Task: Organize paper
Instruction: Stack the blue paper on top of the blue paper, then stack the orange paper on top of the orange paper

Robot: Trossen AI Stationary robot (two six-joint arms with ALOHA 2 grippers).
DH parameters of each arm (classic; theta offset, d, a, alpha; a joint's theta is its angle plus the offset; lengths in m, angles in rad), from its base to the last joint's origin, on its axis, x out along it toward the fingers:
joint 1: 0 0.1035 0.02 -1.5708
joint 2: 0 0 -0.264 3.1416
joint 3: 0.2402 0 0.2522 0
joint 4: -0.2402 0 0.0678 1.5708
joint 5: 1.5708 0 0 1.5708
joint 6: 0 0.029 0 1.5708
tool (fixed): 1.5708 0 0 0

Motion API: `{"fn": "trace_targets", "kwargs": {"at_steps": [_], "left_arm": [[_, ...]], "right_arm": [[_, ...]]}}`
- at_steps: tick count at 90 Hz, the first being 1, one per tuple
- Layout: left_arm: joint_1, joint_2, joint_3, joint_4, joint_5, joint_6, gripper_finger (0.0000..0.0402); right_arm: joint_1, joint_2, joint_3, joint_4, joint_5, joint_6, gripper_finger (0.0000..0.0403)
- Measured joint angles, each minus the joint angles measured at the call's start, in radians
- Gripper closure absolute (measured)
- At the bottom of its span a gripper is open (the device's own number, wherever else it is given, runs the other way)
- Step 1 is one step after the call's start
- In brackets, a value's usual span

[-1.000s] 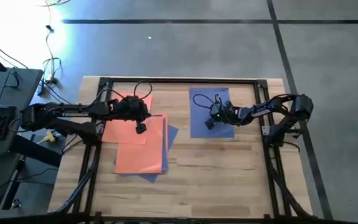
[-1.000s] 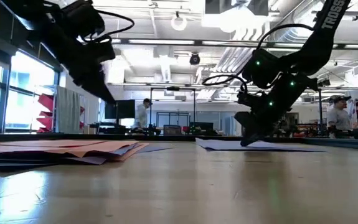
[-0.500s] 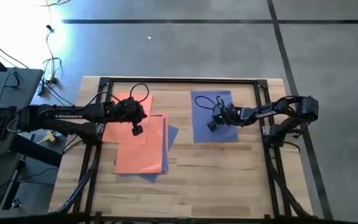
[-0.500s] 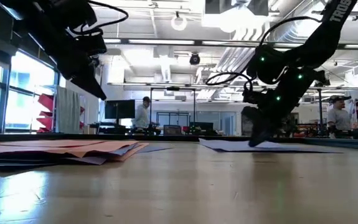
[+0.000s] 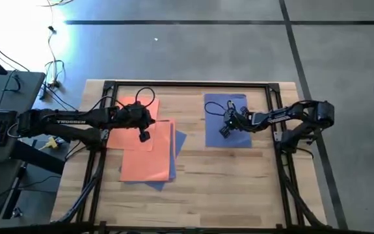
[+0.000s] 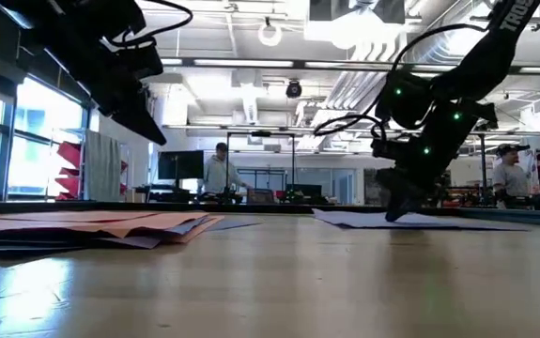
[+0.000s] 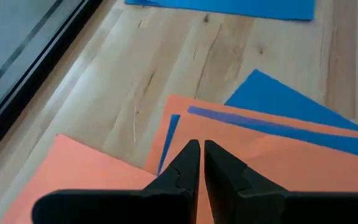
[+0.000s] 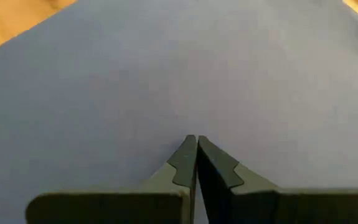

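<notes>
On the wooden table (image 5: 193, 188) the paper lies in two places. At the left side there is a loose, fanned pile: orange sheets (image 5: 146, 156) on top, with a blue sheet (image 7: 291, 106) showing its corner under them, and a thin purple edge (image 7: 253, 121) between the layers. At the right side, well apart from the pile, a single purple sheet (image 5: 227, 121) lies flat on the wood. No tray or box holds any sheet; all of them lie directly on the table.

The left gripper (image 5: 145, 134) hangs above the orange sheets, raised off them, as the low view shows. Its arm reaches in from the left edge of the table, almost horizontal. In the left wrist view the two dark fingers (image 7: 182, 171) stand nearly together with only a thin gap, and nothing is between them.

The right gripper (image 5: 225, 130) is down on the purple sheet, with its arm bent at the elbow and stretching in from the right side. Its fingers (image 8: 185, 158) are pressed together, tips pointing at the paper. In the low view the tip seems to touch the sheet, but I cannot be fully sure of the contact.

The table top is made of pale planks with visible grain, inside a dark metal frame (image 5: 187, 84). The sheets are thin, matte rectangles; the pile's edges lift a little.
</notes>
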Motion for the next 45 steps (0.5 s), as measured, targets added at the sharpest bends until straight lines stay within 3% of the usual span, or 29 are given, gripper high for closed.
{"fn": "trace_targets", "kwargs": {"at_steps": [45], "left_arm": [[0.001,-0.035,0.001,-0.01,0.0,-0.009,0.0402]], "right_arm": [[0.095,-0.282,-0.004,0.001,-0.01,-0.036,0.0402]]}}
